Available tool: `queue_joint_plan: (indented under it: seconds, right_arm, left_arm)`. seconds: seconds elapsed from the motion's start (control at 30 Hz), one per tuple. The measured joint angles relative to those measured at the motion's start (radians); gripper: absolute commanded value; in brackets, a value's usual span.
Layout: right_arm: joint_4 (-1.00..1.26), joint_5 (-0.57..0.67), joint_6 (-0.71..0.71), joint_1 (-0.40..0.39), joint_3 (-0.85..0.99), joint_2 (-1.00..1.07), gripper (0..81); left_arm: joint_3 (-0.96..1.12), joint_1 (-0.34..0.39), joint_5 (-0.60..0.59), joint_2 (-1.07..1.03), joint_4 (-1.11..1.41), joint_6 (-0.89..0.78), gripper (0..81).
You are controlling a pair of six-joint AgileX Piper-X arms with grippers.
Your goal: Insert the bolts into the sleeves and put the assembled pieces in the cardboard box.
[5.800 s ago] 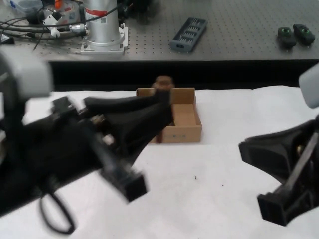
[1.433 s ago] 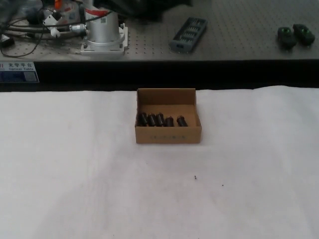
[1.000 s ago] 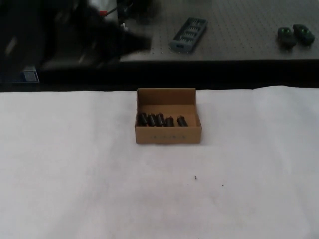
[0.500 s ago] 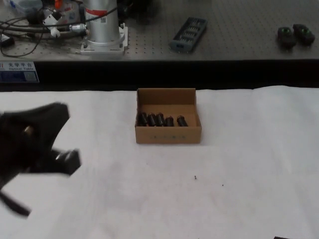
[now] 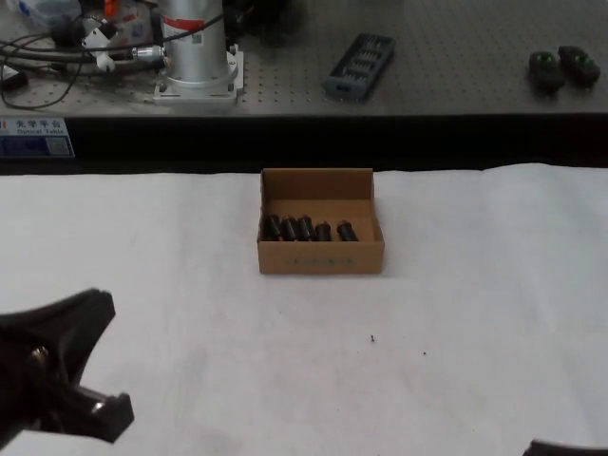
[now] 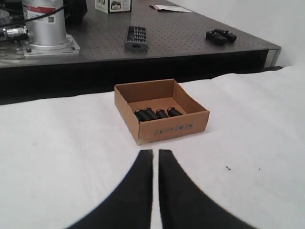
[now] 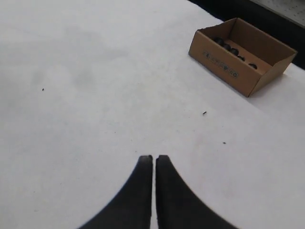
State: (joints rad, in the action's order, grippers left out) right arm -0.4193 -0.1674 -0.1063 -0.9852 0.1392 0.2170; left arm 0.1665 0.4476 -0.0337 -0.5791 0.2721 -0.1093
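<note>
- The left gripper (image 6: pixel 153 155) had its two fingers pressed together, almost touching, with nothing between them. I judged that it had no piece to carry.
- The right gripper (image 7: pixel 154 160) was closed in the same way, also on nothing, low above the white cloth (image 7: pixel 95 71).
- Both grippers stood well apart from the cardboard box (image 6: pixel 174 129), on the near side of it, with the box in front of them.
- The box stood upright near the middle of the cloth's far edge with its open top upward, which I think made it easy to drop pieces in from above.
- Inside it, the assembled pieces (image 6: pixel 155 113) lay side by side in a row on the floor of the box; five could be counted from the high view.
- Since all the pieces that I could see were in the box, the task seemed finished, or very near to it.
</note>
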Motion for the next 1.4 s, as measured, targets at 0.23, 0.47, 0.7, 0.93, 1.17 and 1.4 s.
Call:
queue_joint_plan:
  seconds: [0.23,0.47,0.7,0.93,1.17,1.4]
  right_arm:
    - [-0.009,-0.001,0.000,0.291,0.000,-0.137,2.9]
    - [-0.221,0.189,0.054,0.741,-0.018,-0.153,2.9]
    - [-0.202,0.300,0.066,0.923,-0.122,-0.210,2.9]
    - [-0.174,0.360,0.106,0.977,-0.147,-0.212,2.9]
    - [-0.124,0.365,0.112,0.978,-0.147,-0.214,2.9]
    - [-0.122,0.365,0.112,0.978,-0.147,-0.214,2.9]
  left_arm:
    - [-0.054,0.000,0.000,0.000,0.000,0.000,3.2]
    - [-0.096,0.000,0.000,0.000,0.000,0.000,3.2]
    - [-0.123,0.000,0.000,0.000,0.000,0.000,3.2]
    - [-0.125,0.000,0.000,0.000,0.000,0.000,3.2]
    - [-0.125,0.000,0.000,0.028,-0.017,0.000,3.2]
    - [-0.125,-0.112,0.017,0.211,-0.340,0.000,3.2]
